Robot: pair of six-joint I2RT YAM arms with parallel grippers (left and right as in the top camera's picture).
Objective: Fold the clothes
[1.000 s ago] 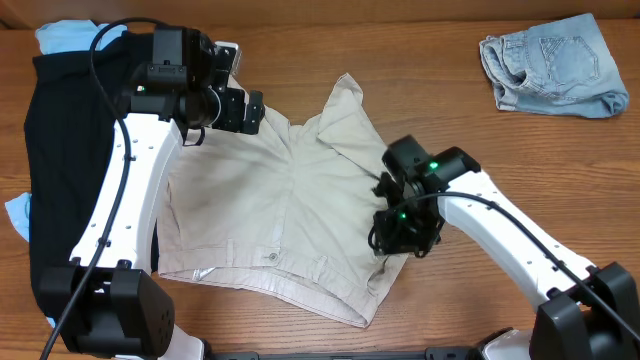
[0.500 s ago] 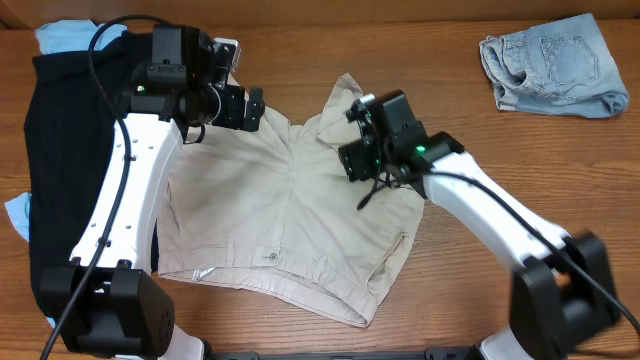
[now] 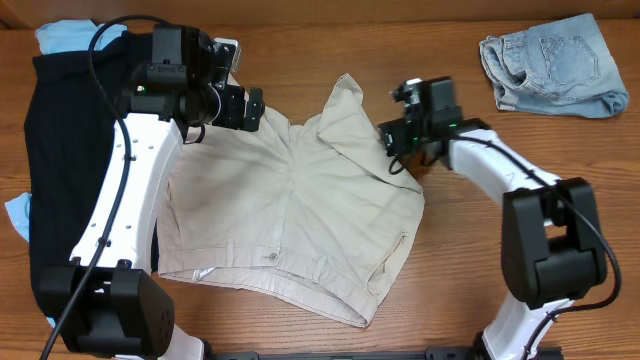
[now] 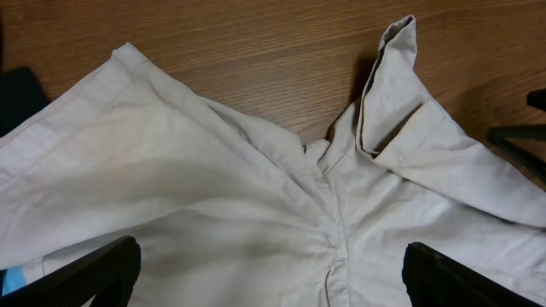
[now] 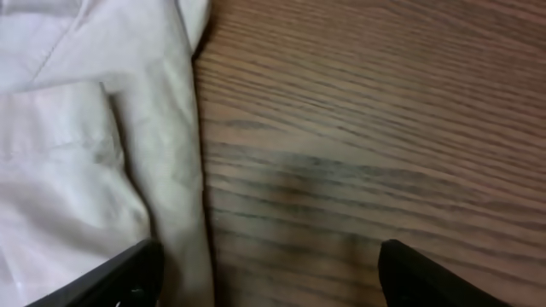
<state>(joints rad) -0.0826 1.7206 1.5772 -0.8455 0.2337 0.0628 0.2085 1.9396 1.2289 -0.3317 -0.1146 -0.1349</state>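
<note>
The beige shorts (image 3: 300, 210) lie spread out at the table's middle, waistband toward the front, with one leg's hem folded up at the back (image 3: 345, 100). My left gripper (image 3: 245, 110) is open and empty, hovering over the far left leg. In the left wrist view the crotch seam of the shorts (image 4: 256, 196) lies between the fingers (image 4: 273, 277). My right gripper (image 3: 395, 140) is open and empty at the shorts' right edge. The right wrist view shows its fingers (image 5: 269, 273) spanning the cloth edge (image 5: 85, 153) and bare wood. A black garment (image 3: 60, 180) lies at the far left.
Light-blue pieces peek out from under the black garment at the back left (image 3: 60, 38) and the left edge (image 3: 18, 215). Folded light denim shorts (image 3: 550, 65) lie at the back right corner. The wooden table (image 3: 480, 250) shows to the right of the beige shorts.
My right arm has moved from the shorts' lower right side up and back to the right edge of the far leg. The left arm and the shorts have not moved.
</note>
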